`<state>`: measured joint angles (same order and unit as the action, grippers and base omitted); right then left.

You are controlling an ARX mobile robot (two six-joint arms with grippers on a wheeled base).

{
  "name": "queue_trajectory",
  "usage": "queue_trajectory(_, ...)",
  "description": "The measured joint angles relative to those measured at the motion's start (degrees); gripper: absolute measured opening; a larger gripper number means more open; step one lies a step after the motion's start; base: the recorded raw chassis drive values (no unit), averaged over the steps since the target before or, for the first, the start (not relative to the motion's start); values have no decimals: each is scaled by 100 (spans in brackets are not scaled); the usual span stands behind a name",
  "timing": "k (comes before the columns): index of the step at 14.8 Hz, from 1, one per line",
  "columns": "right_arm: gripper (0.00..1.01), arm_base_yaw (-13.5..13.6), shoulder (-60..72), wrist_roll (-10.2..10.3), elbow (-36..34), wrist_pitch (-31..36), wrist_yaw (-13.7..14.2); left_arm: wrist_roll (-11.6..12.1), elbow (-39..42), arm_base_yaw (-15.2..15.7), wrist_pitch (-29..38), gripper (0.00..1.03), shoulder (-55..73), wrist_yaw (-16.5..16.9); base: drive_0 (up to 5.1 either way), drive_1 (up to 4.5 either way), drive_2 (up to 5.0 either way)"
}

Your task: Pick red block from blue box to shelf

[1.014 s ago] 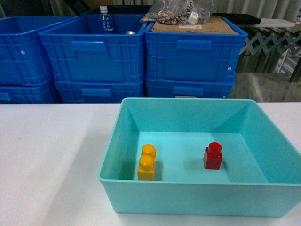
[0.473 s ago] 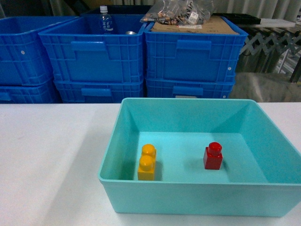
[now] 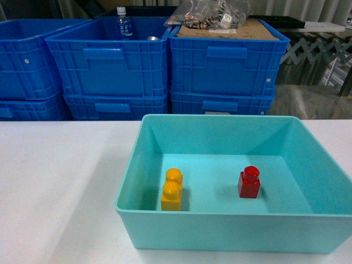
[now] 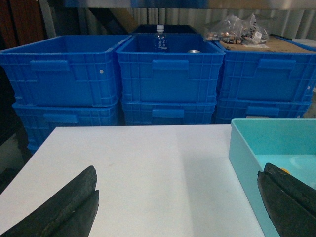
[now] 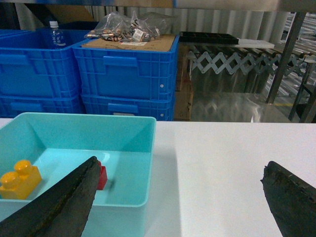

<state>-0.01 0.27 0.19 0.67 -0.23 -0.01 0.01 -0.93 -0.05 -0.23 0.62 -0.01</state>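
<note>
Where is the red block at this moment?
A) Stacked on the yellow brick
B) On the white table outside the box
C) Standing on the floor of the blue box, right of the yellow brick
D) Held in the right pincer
C: the red block stands stud-up on the floor of the blue box, apart from the yellow brick to its left, with no pincer touching it.

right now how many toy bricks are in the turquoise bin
2. The red block stands right of centre in the blue box; the yellow-orange brick sits at its left.
</note>
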Motion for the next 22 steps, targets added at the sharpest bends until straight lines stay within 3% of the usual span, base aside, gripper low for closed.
queue_trajectory(22, 98, 0, 0, -2, 0, 0, 2, 0, 0, 0, 0, 98, 0, 0, 0, 0, 0)
